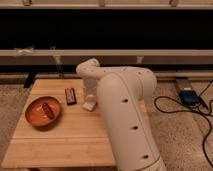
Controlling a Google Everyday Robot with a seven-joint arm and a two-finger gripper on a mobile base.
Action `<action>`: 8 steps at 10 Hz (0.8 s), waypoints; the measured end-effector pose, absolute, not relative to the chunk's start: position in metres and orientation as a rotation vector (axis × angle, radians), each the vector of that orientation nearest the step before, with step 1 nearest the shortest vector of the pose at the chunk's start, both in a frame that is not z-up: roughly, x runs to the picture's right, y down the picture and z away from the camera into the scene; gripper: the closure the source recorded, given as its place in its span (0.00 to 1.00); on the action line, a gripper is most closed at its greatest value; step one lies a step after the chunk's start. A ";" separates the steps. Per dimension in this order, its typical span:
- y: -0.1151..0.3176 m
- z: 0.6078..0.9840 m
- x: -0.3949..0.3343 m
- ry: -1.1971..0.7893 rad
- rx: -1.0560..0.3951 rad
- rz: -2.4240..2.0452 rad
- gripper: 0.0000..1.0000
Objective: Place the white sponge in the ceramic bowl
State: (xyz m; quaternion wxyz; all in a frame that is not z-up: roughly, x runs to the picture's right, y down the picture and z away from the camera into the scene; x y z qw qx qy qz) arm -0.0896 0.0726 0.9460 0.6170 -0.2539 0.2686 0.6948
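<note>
My gripper (90, 96) hangs below the white wrist, over the back middle of the wooden table (65, 145). A small off-white block, the white sponge (88, 105), shows right under the gripper, at or just above the tabletop. I cannot tell whether the gripper holds it. The ceramic bowl is the wide orange dish at the table's left.
A wide orange dish (35, 116) with a small dark item in it sits at the table's left. A dark flat bar (71, 96) lies left of the gripper. A blue box (190, 96) and black cables lie on the floor to the right.
</note>
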 end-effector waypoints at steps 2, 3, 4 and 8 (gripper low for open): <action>0.075 0.946 -0.089 0.631 -0.592 1.602 0.35; 0.077 0.945 -0.086 0.642 -0.592 1.608 0.40; 0.079 0.944 -0.084 0.652 -0.591 1.614 0.49; 0.087 0.927 -0.078 0.666 -0.599 1.633 0.90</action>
